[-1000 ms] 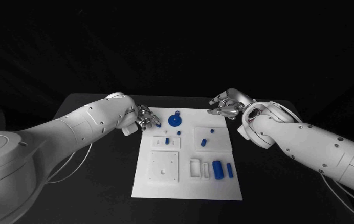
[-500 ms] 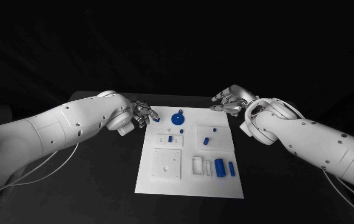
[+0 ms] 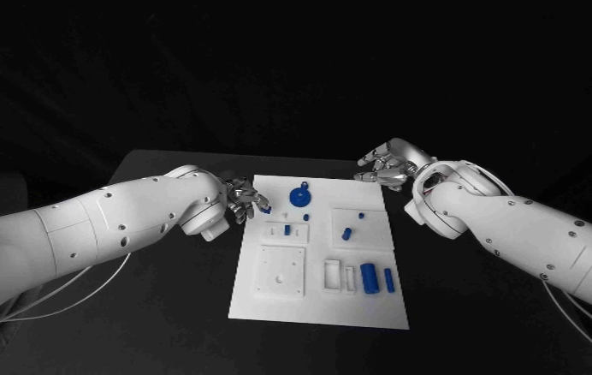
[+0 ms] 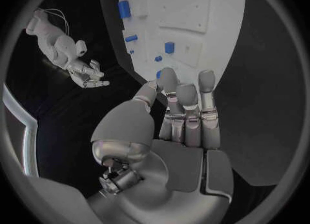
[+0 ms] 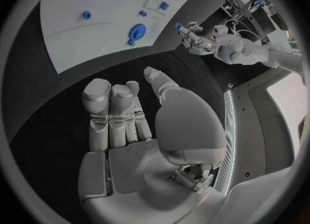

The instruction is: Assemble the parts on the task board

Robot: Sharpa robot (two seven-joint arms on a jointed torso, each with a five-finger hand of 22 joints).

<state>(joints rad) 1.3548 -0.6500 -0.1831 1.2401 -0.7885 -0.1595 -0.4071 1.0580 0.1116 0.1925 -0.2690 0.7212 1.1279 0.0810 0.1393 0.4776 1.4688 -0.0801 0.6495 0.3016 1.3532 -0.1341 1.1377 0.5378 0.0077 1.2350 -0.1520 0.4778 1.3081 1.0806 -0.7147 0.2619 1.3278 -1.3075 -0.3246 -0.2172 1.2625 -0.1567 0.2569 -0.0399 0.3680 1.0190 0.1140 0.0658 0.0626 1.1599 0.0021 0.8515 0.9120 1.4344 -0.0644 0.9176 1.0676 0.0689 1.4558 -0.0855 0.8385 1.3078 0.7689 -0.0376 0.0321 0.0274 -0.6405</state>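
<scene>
On the black worktop (image 3: 173, 289) the white task board (image 3: 309, 306) lies between the two arms, with the blue parts (image 3: 366, 277) spread over it. At the board's far left corner the left hand (image 3: 242, 200) pinches a small blue part (image 3: 268, 207) in its fingers (image 3: 253, 197). The right hand (image 3: 388, 168) hovers at the far right corner, fingers released and holding nothing.

Silver left hand (image 3: 243, 200) covers the white task board's (image 3: 318, 306) ten o'clock edge in the head view; it pinches a small blue part. Tiny blue pegs (image 3: 360, 217) too small to identify.
</scene>
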